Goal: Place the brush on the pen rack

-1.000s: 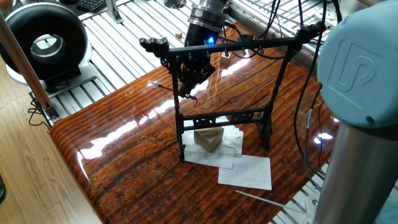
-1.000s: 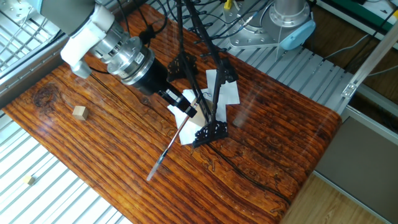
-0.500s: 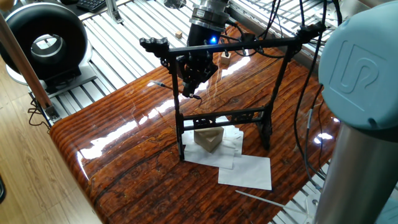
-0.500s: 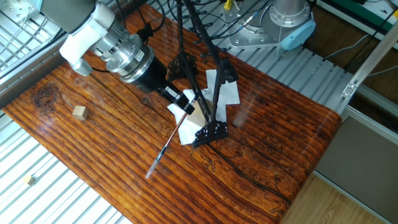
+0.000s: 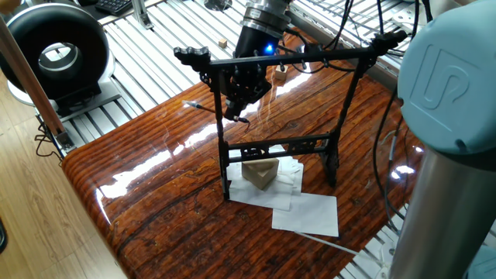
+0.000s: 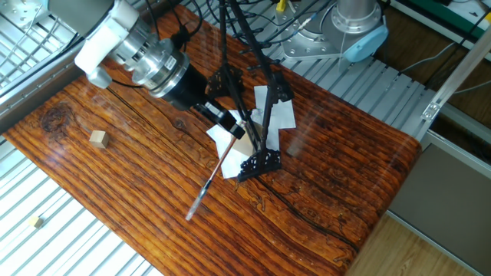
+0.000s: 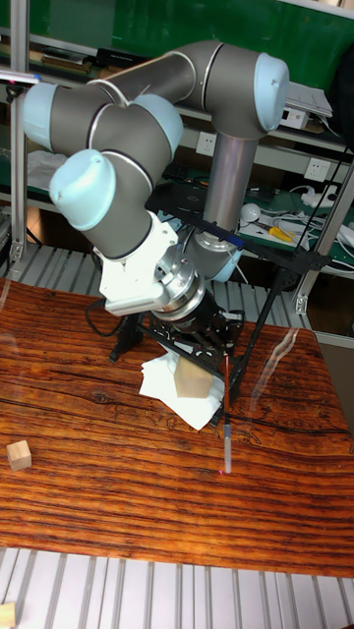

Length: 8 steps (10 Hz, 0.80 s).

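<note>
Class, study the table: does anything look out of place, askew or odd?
The pen rack stands over loose white paper sheets that overlap crookedly. A small wooden block sits alone, far from the rack. The brush slants from the gripper, not yet hung.

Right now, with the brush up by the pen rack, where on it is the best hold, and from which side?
Probably the upper shaft, where the gripper has it. The brush is very thin and hangs tip-down, so fingers closing across the shaft from the side away from the pen rack should keep its length clear of the uprights.
</note>
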### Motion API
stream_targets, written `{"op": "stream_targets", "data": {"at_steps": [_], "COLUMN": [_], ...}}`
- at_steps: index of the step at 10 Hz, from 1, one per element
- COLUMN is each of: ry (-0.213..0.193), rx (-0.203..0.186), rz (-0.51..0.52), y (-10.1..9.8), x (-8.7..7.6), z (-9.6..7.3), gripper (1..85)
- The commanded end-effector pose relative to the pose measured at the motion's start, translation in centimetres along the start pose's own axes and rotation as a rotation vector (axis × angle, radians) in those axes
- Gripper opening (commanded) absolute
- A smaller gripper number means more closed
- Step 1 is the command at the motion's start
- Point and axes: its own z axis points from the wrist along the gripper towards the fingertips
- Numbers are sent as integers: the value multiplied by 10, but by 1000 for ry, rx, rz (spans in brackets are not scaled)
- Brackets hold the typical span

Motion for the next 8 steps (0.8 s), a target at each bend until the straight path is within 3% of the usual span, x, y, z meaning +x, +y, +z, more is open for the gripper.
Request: {"op": "stream_targets", "data": {"at_steps": [1, 2, 8], "ry": [12, 7, 13], "rx": [-47, -33, -46], "rz": [-7, -15, -16], "y": [8, 5, 8], "x": [5, 4, 12], "z": [-3, -2, -5], "gripper": [10, 10, 10]}}
